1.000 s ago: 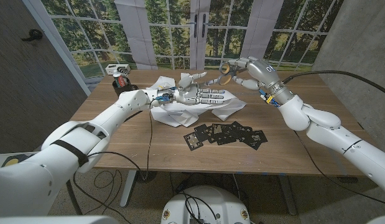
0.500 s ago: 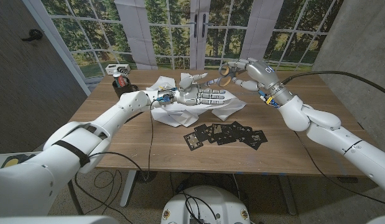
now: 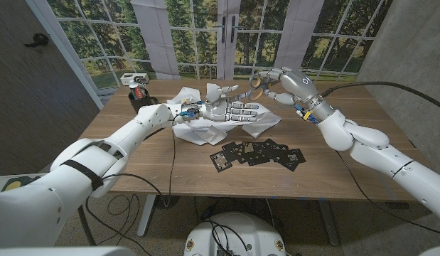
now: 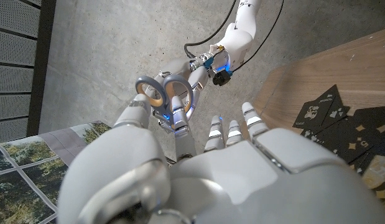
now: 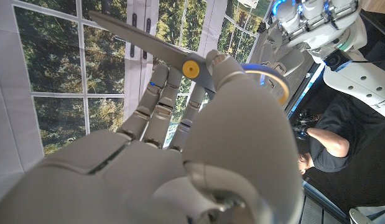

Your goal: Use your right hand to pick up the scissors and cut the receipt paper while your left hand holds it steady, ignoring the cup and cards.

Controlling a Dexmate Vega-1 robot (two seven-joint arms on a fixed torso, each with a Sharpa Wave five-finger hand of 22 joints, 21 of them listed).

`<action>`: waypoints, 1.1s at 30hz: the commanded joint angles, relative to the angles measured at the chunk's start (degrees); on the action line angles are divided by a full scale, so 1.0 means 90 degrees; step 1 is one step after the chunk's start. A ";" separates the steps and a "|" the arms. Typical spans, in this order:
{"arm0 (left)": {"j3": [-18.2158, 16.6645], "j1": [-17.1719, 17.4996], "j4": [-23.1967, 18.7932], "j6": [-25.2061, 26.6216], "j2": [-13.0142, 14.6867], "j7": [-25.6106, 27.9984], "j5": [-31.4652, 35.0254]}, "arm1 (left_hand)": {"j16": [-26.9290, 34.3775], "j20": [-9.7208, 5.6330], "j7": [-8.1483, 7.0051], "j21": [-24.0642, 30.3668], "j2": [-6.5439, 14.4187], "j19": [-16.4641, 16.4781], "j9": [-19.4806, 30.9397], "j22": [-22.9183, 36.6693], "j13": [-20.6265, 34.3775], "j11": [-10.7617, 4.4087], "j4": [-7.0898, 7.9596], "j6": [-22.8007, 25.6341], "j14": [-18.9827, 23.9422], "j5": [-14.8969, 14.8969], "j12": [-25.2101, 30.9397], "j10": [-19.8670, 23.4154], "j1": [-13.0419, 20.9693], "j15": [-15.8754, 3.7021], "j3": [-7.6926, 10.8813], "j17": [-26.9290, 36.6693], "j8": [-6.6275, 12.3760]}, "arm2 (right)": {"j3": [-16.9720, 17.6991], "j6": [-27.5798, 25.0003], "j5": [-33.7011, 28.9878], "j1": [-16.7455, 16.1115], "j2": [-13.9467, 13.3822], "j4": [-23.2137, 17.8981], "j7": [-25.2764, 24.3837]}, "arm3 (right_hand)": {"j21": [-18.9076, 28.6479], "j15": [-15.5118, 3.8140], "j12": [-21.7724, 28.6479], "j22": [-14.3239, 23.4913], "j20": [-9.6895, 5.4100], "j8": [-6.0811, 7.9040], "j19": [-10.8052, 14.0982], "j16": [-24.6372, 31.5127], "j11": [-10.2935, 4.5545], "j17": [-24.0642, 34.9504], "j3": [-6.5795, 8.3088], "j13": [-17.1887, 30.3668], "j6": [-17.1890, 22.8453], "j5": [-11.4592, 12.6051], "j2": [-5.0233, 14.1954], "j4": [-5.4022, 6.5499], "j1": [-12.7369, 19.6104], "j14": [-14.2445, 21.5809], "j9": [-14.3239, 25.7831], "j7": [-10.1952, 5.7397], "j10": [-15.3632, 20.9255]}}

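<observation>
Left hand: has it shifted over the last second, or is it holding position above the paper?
Yes, slightly. Against the crumpled receipt paper, the left hand has edged a little toward the scissors in the right hand.

Glossy white arms; silver-grey right hand [image 3: 280, 83]; black cables; blue wrist lights.

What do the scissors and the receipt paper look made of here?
Scissors: blades look like matte grey metal with a yellow pivot; the handle loops look like smooth grey and tan plastic, though the exact material is uncertain. Receipt paper: thin white paper, crumpled into sharp folds, matte.
</observation>
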 commanded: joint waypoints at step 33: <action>0.0029 0.0183 -0.0416 0.0133 0.0191 0.0101 -0.0102 | 0.0022 0.0016 0.0277 -0.0115 -0.0130 -0.0079 0.0019 0.0045 0.0024 0.0064 0.0070 -0.0347 -0.0095 -0.0023 -0.0019 -0.0094 -0.0131 0.0018 -0.0097 0.0023 -0.0120 | -0.0096 -0.0154 -0.0254 -0.0014 -0.0087 -0.0188 0.0087 | 0.0167 -0.1498 -0.0004 -0.0005 -0.0399 -0.0018 -0.0083 0.0034 -0.0356 0.0015 0.0284 0.0351 0.0055 0.0047 0.0055 0.0017 0.0020 0.0669 0.0026 -0.0024 0.0414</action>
